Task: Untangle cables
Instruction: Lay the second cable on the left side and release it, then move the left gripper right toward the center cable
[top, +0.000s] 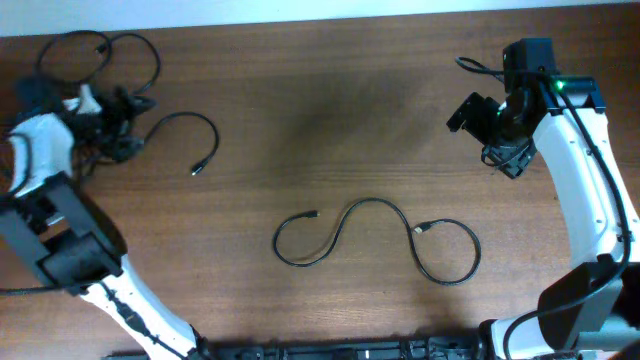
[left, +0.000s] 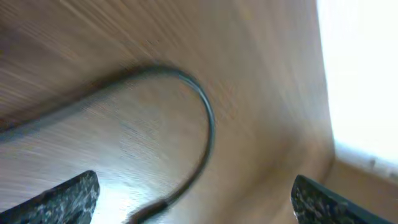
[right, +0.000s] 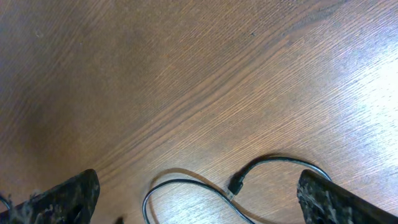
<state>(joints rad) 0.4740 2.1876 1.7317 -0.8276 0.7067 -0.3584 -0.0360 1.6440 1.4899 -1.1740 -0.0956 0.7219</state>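
A long black cable (top: 370, 225) lies in an S-curve at the table's middle front, with small plugs at its ends. In the right wrist view its loop and one plug (right: 236, 183) lie between my fingers, farther off on the table. A second black cable (top: 185, 120) arcs from beside my left gripper (top: 133, 125) to a plug at its lower right. It shows blurred in the left wrist view (left: 208, 124). More black loops (top: 100, 50) lie at the far left corner. My left gripper (left: 196, 205) is open and empty. My right gripper (top: 468, 115) (right: 199, 202) is open, empty, at the far right.
The wooden table (top: 300, 110) spans the view. Its far edge meets a white wall (top: 300, 15). The white left arm (top: 40, 150) covers the left side, and the white right arm (top: 580, 180) runs down the right side.
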